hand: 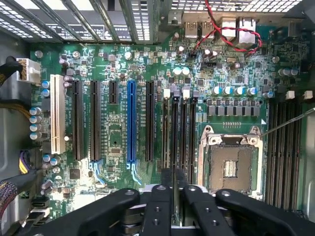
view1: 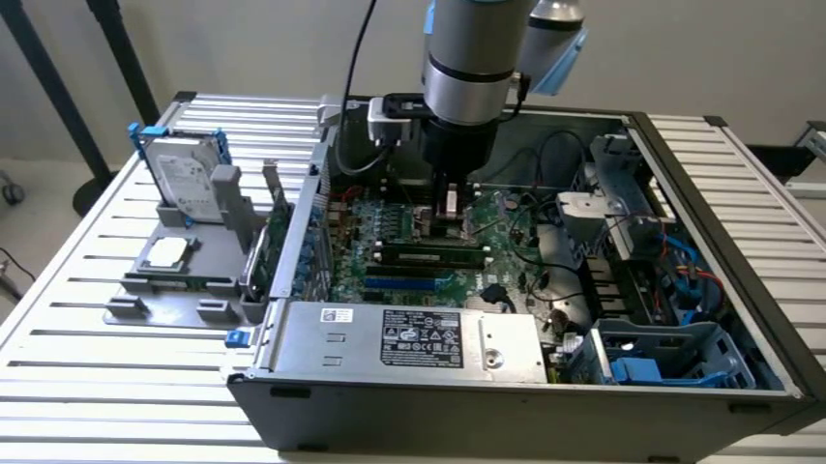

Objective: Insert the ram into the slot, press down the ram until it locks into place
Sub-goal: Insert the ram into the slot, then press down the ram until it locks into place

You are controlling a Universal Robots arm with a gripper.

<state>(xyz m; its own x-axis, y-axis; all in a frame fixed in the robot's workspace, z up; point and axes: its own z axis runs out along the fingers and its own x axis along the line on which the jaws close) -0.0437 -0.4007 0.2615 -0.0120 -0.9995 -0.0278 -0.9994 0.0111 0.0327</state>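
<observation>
We are at the insertion step, and the ram is not yet seated. In the exterior view the gripper (view1: 452, 215) hangs low inside the open case (view1: 516, 396), just above the board (view1: 387, 242). From the wrist, the jaws look closed on a thin strip seen edge-on. We take this strip to be the ram (hand: 173, 206), held upright between the fingers (hand: 156, 196).

Just beyond the fingertips lies a group of black memory sockets side by side. The ram's edge runs parallel to them and seems lined up with the slot (hand: 174, 132) second in the group, well apart from the blue slot (hand: 131, 123). We cannot tell whether the ram's lower edge is touching the slot or is just above it.

In our judgement, the move ahead calls for a straight descent with no twist. The edge must stay inside the slot's channel and the end clips (hand: 175, 93) must be free. The downward force must be even and firm enough to snap them shut.
</observation>
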